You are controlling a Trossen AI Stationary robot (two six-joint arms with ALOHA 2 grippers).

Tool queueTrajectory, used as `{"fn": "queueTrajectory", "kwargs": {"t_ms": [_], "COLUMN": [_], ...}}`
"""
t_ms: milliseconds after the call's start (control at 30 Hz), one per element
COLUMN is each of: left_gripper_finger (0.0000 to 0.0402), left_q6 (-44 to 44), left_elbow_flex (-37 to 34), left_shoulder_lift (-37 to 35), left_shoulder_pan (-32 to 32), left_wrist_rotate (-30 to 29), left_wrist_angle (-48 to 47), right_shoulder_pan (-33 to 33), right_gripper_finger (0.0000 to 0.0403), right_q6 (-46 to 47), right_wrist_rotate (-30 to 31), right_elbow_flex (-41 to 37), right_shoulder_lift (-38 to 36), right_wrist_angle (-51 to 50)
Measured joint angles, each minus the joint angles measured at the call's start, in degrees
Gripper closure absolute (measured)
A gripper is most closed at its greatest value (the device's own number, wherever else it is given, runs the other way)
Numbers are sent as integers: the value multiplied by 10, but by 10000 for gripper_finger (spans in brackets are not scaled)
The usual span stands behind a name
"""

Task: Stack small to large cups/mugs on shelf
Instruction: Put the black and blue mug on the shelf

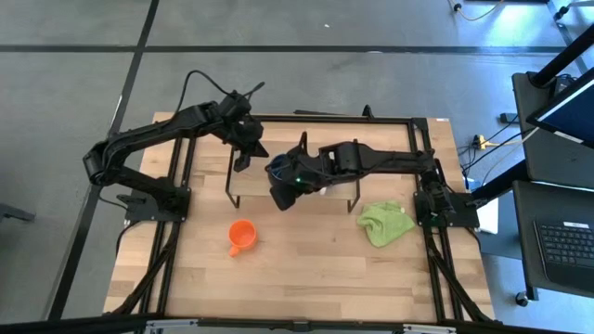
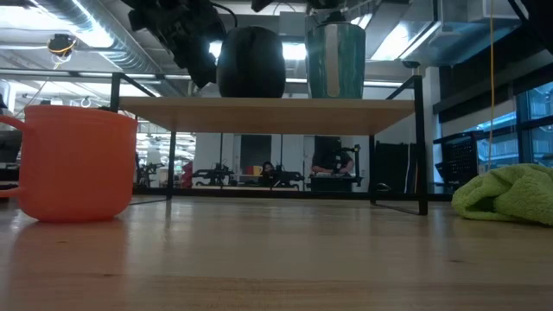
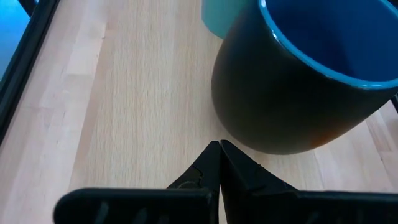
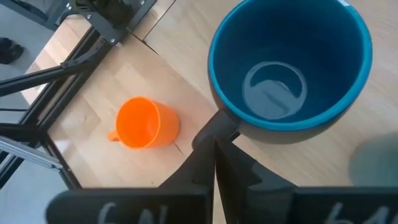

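Both grippers closed, empty, by blue mug (image 4: 289,68) on shelf (image 2: 268,109); low and wrist views show teal mug (image 2: 335,60)

A crumpled green cloth (image 1: 387,224) lies on the wooden surface (image 1: 306,278); a laptop (image 1: 565,243) sits beyond its edge.

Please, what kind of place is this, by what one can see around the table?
Probably a robotics lab or workshop: a bare grey floor, exposed ceiling ducts, a laptop on a side bench, and more equipment stands in the open hall behind.
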Motion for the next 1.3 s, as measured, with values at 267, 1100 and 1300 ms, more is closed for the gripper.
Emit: {"fn": "queueTrajectory", "kwargs": {"t_ms": [267,1100,1300], "left_gripper_finger": [401,401,401], "left_q6": [2,2,8], "left_elbow_flex": [0,0,0], "left_shoulder_lift": [3,3,3], "left_shoulder_pan": [0,0,0], "left_wrist_rotate": [0,0,0], "left_wrist_angle": [4,6,6], "right_shoulder_pan": [-2,-14,-14], "right_gripper_finger": [388,389,389], "right_q6": [2,-1,-2], "right_wrist_rotate": [-4,13,14], "right_elbow_flex": [0,0,0], "right_shoulder_lift": [6,14,14], "right_wrist_angle": [0,4,3]}}
